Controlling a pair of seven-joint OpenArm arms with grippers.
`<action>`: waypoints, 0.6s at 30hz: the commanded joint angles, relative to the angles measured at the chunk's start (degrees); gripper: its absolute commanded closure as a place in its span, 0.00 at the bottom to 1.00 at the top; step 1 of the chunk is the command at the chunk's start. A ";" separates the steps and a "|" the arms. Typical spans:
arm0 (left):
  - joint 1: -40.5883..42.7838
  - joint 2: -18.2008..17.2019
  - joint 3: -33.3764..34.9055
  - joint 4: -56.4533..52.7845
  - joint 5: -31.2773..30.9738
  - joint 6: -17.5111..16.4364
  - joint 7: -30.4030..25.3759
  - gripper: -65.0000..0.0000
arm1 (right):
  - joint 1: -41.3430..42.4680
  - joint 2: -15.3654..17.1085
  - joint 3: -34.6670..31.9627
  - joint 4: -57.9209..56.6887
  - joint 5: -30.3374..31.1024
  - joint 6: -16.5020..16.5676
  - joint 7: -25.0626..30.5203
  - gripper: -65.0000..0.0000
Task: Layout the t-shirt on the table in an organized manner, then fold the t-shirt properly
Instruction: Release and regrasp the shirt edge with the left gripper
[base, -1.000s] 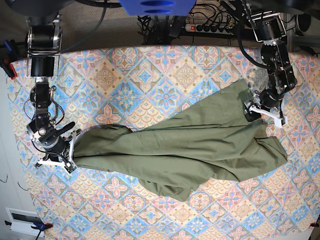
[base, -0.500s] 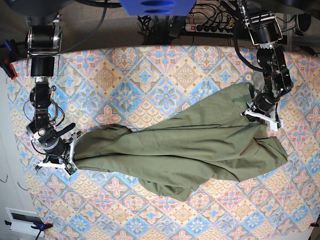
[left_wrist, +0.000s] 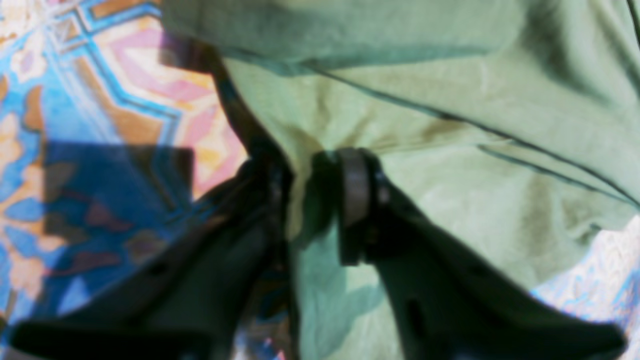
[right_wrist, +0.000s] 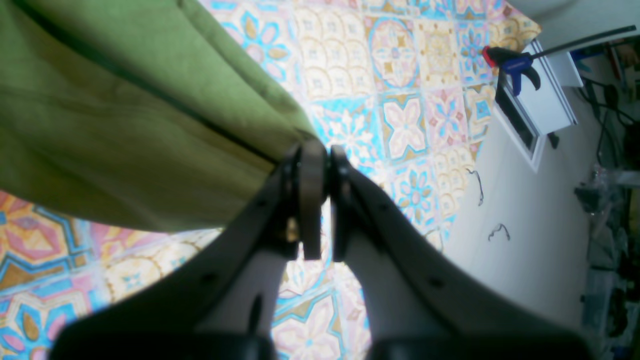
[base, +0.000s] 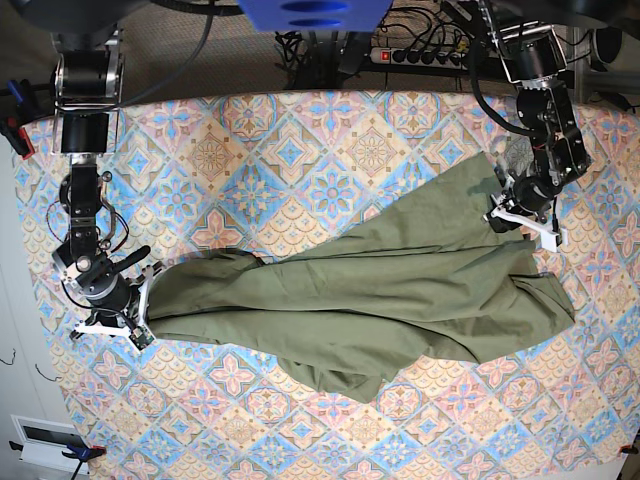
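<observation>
Overhead, an olive-green t-shirt lies rumpled across the tile-print worktop, stretched between both arms; the right gripper has its jaws pressed together on the shirt's edge, the cloth bunching away from them; the left gripper has its jaws a little apart with a fold of shirt fabric between them, though blur makes it impossible to tell whether they pinch it.

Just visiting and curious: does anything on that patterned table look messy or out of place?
Yes. The t-shirt lies crumpled and askew across the table, bunched into long folds rather than spread flat, one lump hanging toward the near edge.
</observation>
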 joint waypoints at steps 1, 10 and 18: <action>-0.36 -1.09 -0.58 0.90 0.15 0.27 0.07 0.68 | 1.58 1.05 0.53 1.14 0.12 -0.57 0.83 0.98; 0.43 -1.09 -0.84 4.86 0.06 0.27 0.16 0.55 | 1.58 1.05 0.53 1.14 0.12 -0.57 0.83 0.98; -1.42 -0.65 -0.84 4.68 0.15 0.27 0.16 0.57 | 1.58 1.05 0.53 1.14 0.12 -0.57 0.83 0.98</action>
